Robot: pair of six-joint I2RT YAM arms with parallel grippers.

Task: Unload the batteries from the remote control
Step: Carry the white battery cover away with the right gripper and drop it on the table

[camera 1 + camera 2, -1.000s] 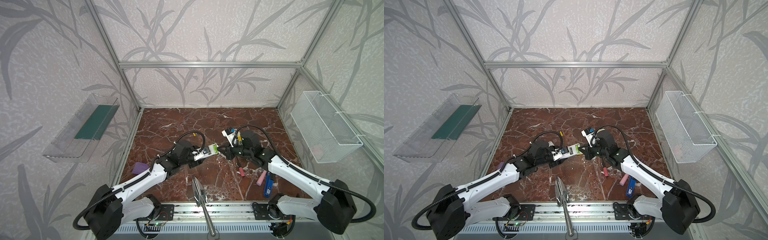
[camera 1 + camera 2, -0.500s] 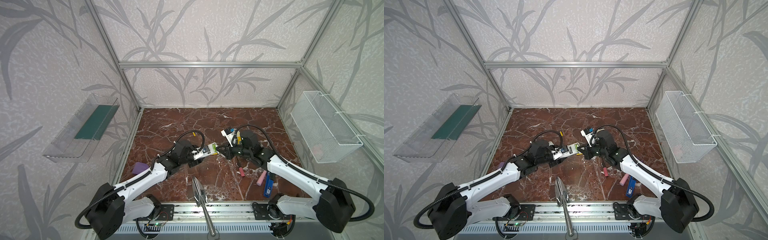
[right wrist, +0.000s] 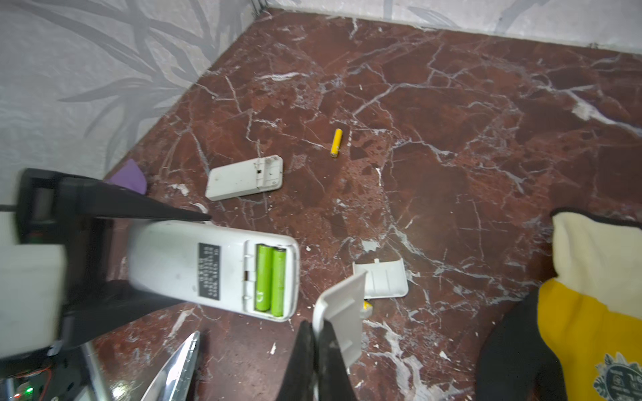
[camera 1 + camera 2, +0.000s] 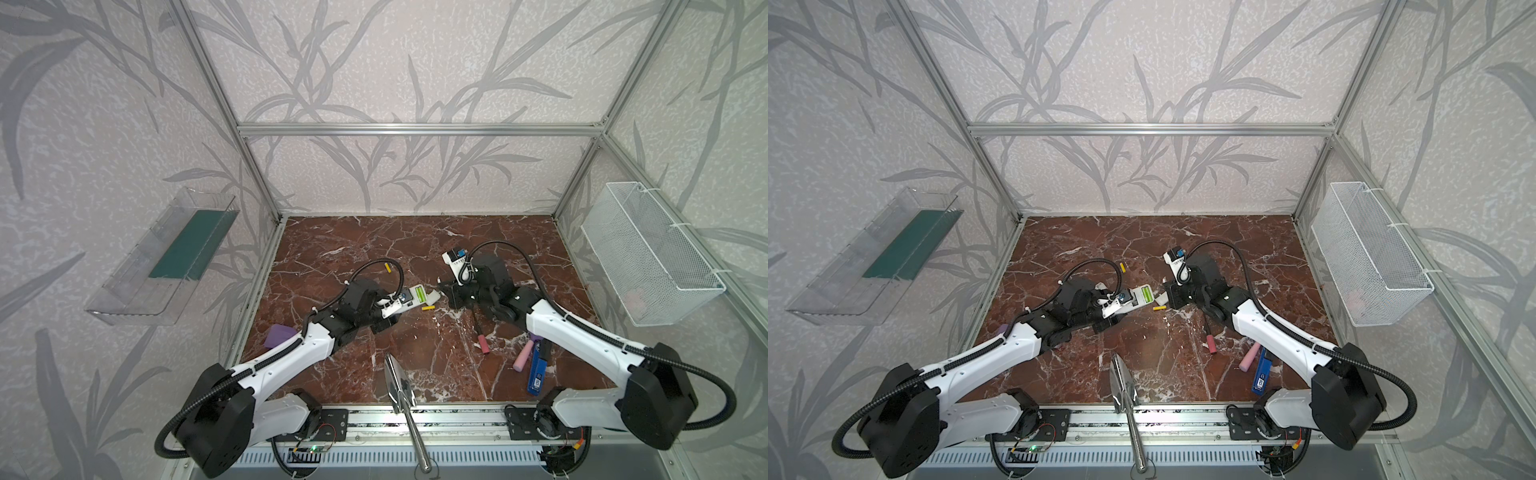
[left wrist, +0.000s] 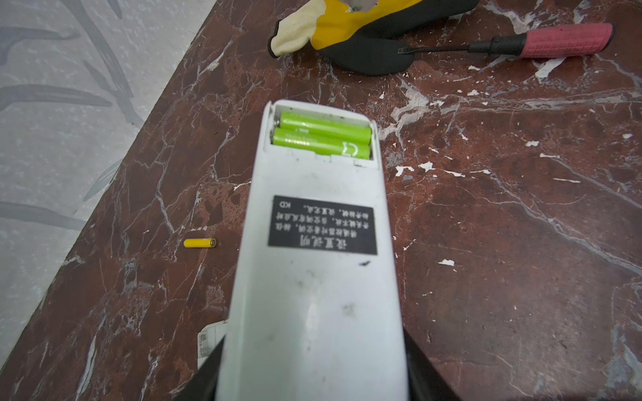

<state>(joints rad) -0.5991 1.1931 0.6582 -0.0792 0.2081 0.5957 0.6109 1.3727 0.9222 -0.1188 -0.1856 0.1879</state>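
Okay, right fingers (image 3: 299, 368) pinch the battery cover (image 3: 342, 309), now pulled clear of the remote (image 3: 187, 264) end they sat against a second ago. Left fingers (image 3: 139, 208) clamp the remote by its other end. Bay is exposed: two green batteries (image 3: 271, 281) seated side by side inside. Yellow batteries (image 4: 428, 308) already lie loose on the surface (image 4: 353, 232). Reckon next: drop cover, pry greens.

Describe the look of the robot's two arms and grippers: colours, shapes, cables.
Both the left arm and right arm have white link shells between bulky black joint housings. A black ribbed cable hose loops along each. The left gripper and right gripper have black, tapering wedge fingers. A white camera box with a blue patch sits on the right wrist.
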